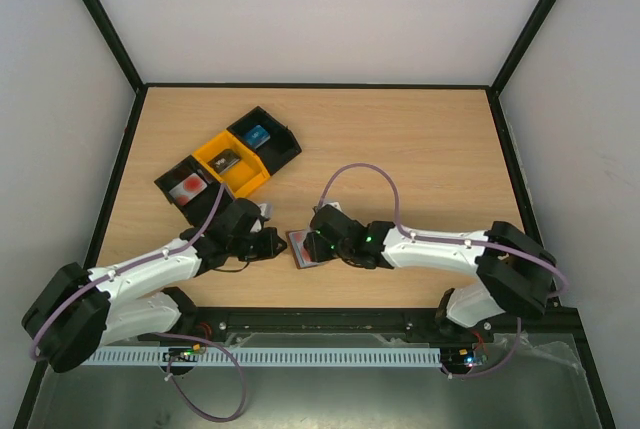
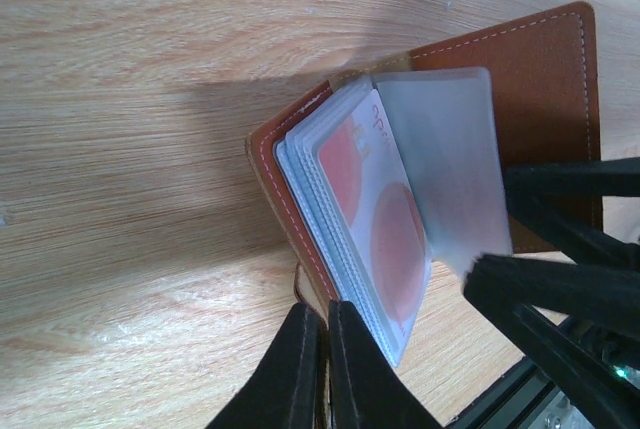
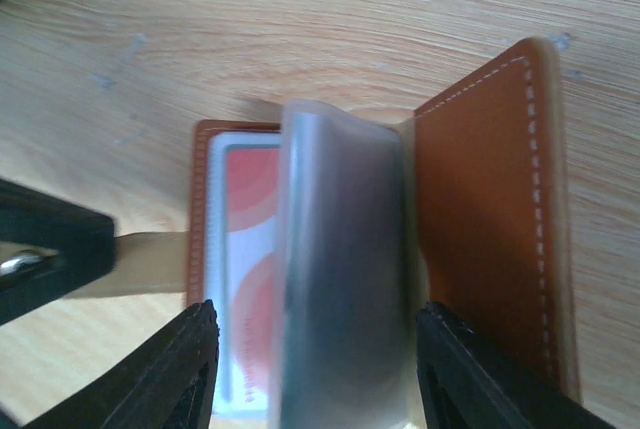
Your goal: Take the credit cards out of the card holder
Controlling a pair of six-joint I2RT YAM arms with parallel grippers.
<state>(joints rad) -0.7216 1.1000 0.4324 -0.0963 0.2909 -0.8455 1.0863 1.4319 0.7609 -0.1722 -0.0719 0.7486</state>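
Closing now risks pinching the clear sleeve [image 3: 340, 249], not the red-spotted card [image 3: 250, 249] behind it. A pull would then drag the holder [image 1: 303, 247] along, or slip its strap [image 3: 150, 261] from the left gripper [image 2: 325, 314], which is clamped on it. Right gripper [image 3: 317, 311]: released, astride the sleeve. Count: one holder, between the grippers; one card seen inside; three trays [image 1: 252, 185], one card [image 1: 226, 161] each.

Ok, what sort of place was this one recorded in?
Most likely a lab robot cell: a wooden table boxed in by plain white walls on a black frame, two arms bolted to a rail at its near edge, and small sorting trays set out.
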